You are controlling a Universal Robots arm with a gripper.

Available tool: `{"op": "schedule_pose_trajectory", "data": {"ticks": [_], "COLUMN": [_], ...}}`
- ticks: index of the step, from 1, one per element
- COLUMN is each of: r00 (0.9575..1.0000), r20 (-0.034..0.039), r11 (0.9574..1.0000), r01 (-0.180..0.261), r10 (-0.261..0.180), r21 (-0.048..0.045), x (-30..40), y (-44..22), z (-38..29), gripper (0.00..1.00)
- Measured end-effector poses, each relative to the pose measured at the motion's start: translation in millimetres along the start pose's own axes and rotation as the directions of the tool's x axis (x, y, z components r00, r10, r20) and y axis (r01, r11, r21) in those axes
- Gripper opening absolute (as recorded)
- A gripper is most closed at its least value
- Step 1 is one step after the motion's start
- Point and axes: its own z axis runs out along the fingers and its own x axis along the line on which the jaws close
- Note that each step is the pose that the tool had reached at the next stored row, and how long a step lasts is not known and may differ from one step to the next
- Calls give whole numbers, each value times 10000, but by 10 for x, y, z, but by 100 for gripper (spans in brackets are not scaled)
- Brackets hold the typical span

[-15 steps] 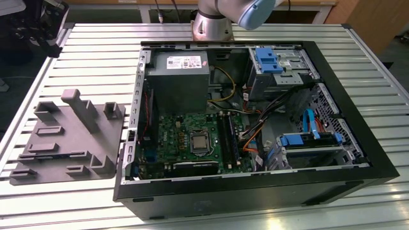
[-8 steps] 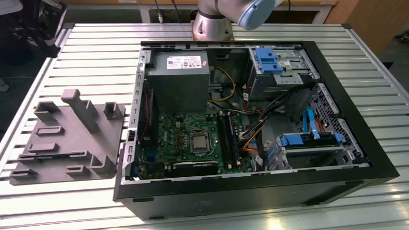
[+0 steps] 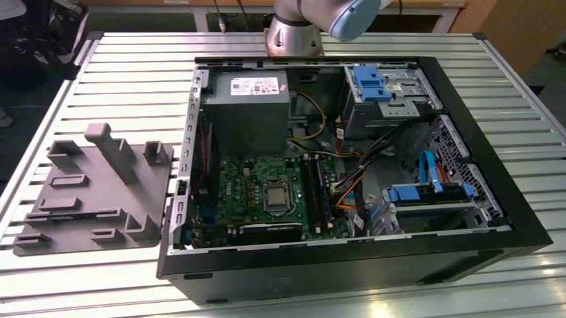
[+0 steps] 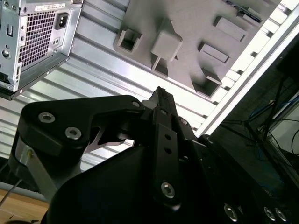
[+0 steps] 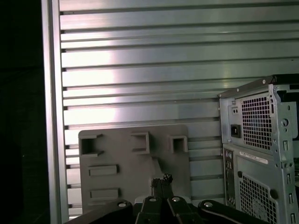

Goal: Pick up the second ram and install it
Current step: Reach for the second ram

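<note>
Both fingers [image 5: 156, 186] of the gripper [image 5: 161, 179] are pinched together on nothing, well above the grey tray [image 5: 133, 161], arm [image 3: 301, 23] at exterior view's top left.

Pincer [image 5: 161, 180]: matt black, with silver screw heads. Tray [image 5: 133, 163] directly beyond the pincer tips: uniform mid-grey, unpatterned. Surface [image 5: 140, 70] around it: bright silver, ribbed in parallel slats. Computer case [image 3: 354, 265], off to one side of the pincer: black frame, pale grey perforated rear panel. Inside: green motherboard [image 3: 256, 179], grey power supply [image 3: 248, 112], blue drive clips [image 3: 370, 83], orange cables [image 3: 346, 202].
</note>
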Motion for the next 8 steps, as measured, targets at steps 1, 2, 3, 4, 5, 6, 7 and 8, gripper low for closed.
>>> {"op": "schedule_pose_trajectory", "data": {"ticks": [1, 2, 3, 4, 5, 6, 7, 8], "r00": [10000, 10000, 10000, 10000, 10000, 10000, 10000, 10000], "r20": [0, 0, 0, 0, 0, 0, 0, 0], "r11": [10000, 10000, 10000, 10000, 10000, 10000, 10000, 10000], "r01": [0, 0, 0, 0, 0, 0, 0, 0], "r10": [0, 0, 0, 0, 0, 0, 0, 0], "r21": [0, 0, 0, 0, 0, 0, 0, 0], "x": [5, 11, 16, 22, 27, 32, 37, 42], "y": [0, -1, -1, -2, -2, -2, -3, -3], "z": [0, 0, 0, 0, 0, 0, 1, 1], "gripper": [11, 11, 11, 11, 11, 11, 11, 11]}}
